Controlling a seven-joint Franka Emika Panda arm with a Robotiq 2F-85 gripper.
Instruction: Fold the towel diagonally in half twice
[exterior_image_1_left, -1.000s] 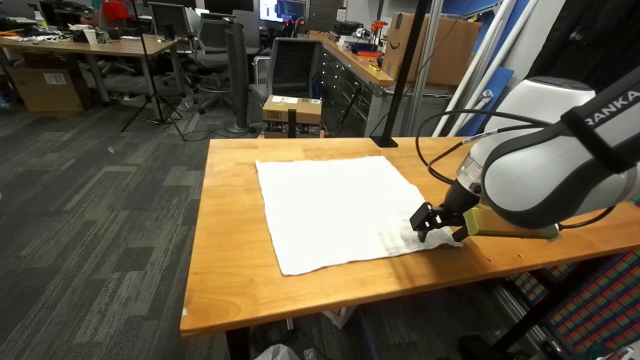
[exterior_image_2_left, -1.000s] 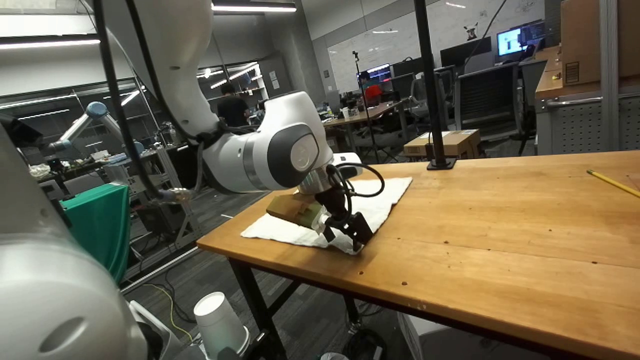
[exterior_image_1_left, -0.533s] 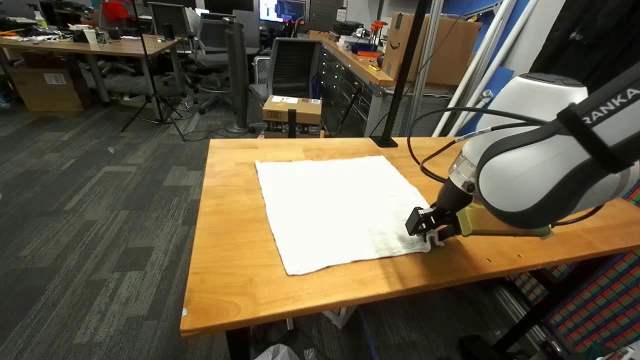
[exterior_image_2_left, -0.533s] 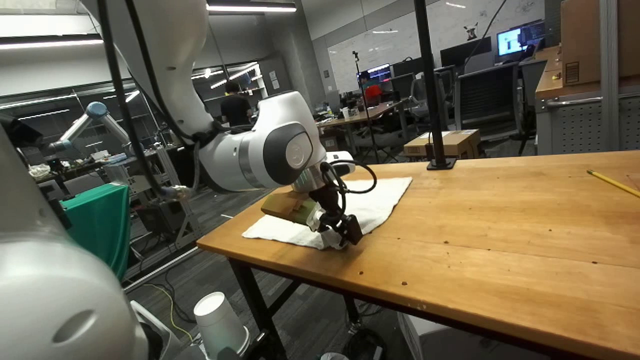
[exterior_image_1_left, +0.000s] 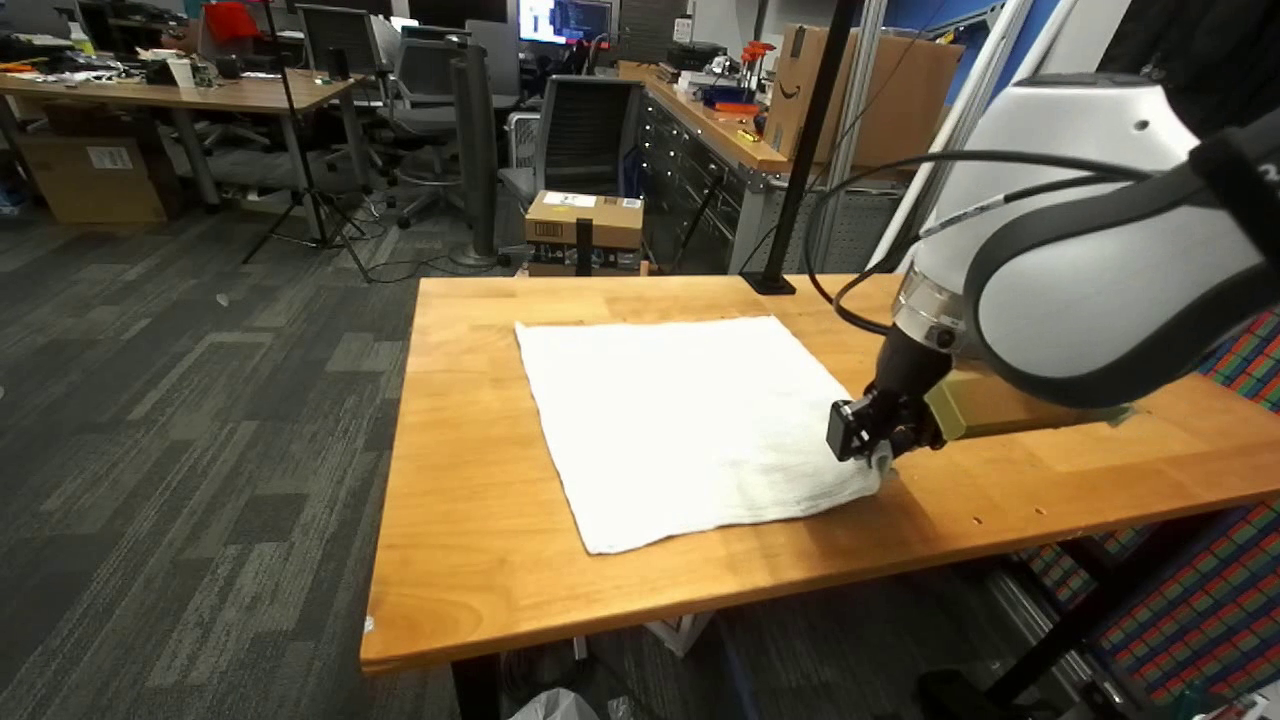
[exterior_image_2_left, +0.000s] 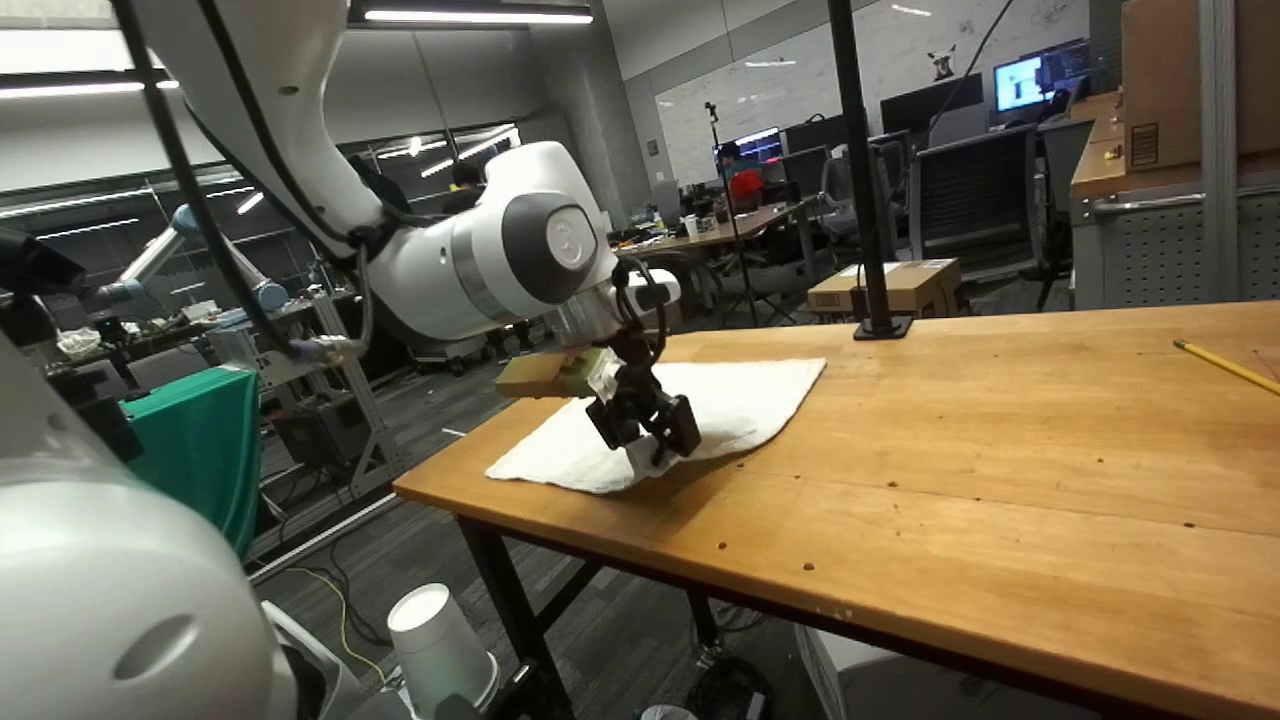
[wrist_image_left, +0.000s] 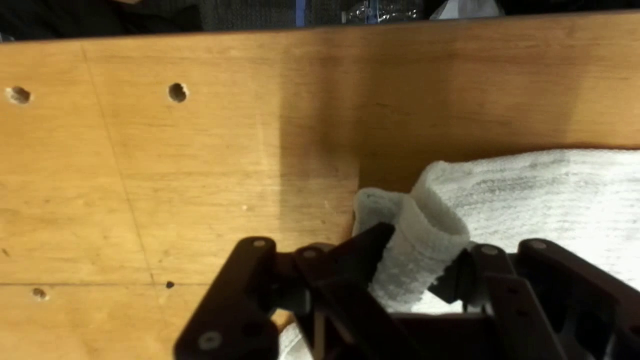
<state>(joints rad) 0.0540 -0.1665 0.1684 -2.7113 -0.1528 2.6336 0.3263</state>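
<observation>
The white towel (exterior_image_1_left: 680, 420) lies spread out as one flat sheet on the wooden table, its near right corner pulled up. My gripper (exterior_image_1_left: 880, 450) is shut on that corner, just above the tabletop. In an exterior view the towel (exterior_image_2_left: 750, 395) rises off the wood beneath the gripper (exterior_image_2_left: 648, 440). The wrist view shows a fold of towel (wrist_image_left: 415, 265) pinched between the dark fingers (wrist_image_left: 367, 247), with a loop of cloth curling past them. Parts of the fingertips are covered by the cloth.
The table's front edge (wrist_image_left: 250, 37) runs close to the held corner. A black post (exterior_image_2_left: 868, 200) stands at the table's back edge. A yellow pencil (exterior_image_2_left: 1230, 365) lies on the tabletop away from the towel. A cardboard box (exterior_image_1_left: 585, 230) stands behind the table.
The gripper has gone from open to shut on the towel's corner, bunching it. It has since risen a little, lifting the corner, and the towel has shifted slightly with it.
</observation>
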